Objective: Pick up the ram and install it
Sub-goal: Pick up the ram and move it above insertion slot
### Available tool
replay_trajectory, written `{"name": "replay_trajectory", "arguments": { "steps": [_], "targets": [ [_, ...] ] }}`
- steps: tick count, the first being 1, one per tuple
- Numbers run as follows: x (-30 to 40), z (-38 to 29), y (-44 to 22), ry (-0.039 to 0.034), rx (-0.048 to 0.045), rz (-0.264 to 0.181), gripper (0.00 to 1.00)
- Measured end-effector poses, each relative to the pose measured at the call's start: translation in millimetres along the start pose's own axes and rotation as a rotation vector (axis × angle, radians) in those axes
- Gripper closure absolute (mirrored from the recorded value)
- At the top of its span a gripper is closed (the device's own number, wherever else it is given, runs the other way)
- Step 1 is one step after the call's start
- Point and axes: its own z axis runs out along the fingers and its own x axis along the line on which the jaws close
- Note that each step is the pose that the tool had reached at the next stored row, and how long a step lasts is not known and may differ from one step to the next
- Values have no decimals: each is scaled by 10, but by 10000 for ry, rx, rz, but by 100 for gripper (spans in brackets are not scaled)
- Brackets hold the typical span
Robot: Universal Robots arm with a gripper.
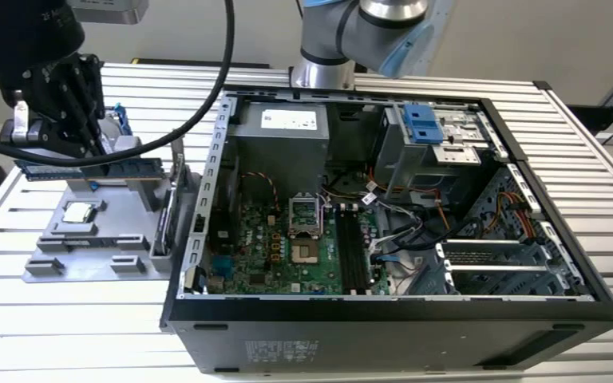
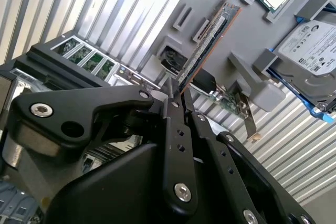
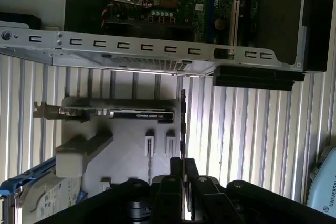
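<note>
I have the gripper [image 2: 177,94] with its fingers pinched on the ram [image 2: 210,40], at the grey holder [image 1: 104,254] beside the open computer case [image 1: 392,311].

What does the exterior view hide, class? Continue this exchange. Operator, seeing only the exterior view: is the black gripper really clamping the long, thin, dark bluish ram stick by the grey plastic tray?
Observer: Yes. In the second wrist view the gripper is shut on the ram.
Operator: How is it turned?
Observer: In the first wrist view it shows edge-on, pointing at the silver slotted case wall.
Operator: Anything hidden from me?
Observer: A silver hard drive in a blue frame, apart from the ram.
</note>
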Motion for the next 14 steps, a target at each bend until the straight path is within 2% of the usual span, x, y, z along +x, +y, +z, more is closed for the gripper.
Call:
{"name": "replay_trajectory", "arguments": {
  "steps": [14],
  "targets": [
    [-4, 3, 93, 0, 0, -1, 100]
  ]
}}
